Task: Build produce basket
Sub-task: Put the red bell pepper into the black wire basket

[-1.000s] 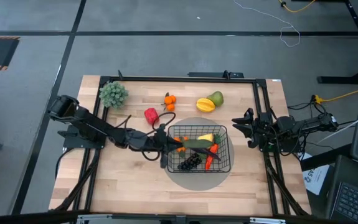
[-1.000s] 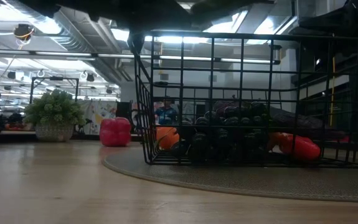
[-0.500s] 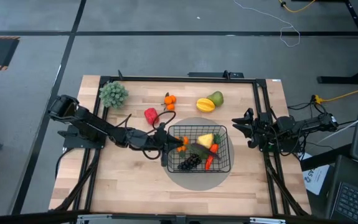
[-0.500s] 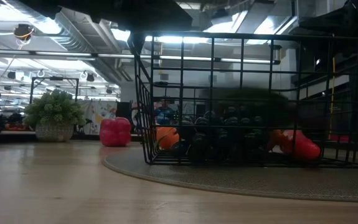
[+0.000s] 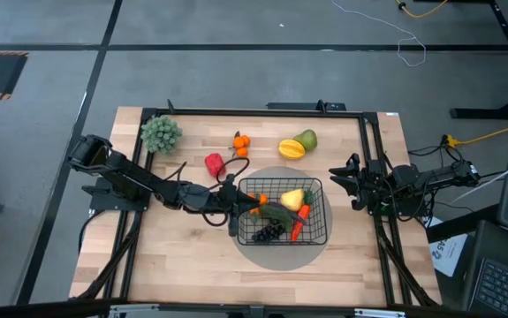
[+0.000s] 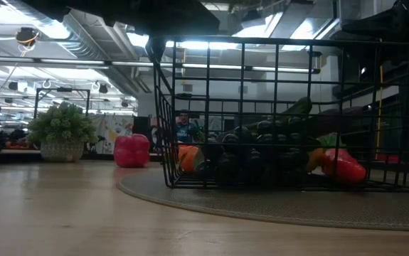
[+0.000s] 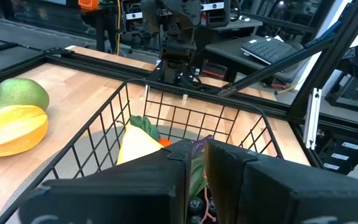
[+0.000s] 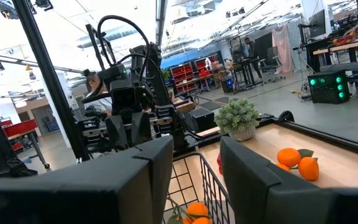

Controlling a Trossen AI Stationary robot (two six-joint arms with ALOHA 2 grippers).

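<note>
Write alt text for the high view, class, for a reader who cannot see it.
From above, a black wire basket on a grey disc holds mixed toy produce, and the left gripper sits at its left rim. A red pepper, oranges and a yellow and a green fruit lie on the table; the right gripper waits, open, at the right edge.

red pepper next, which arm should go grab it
Probably the left. Its gripper sits at the basket's left rim, close to the red pepper lying on the table. The right gripper waits open at the table's right edge, with the basket in between.
</note>
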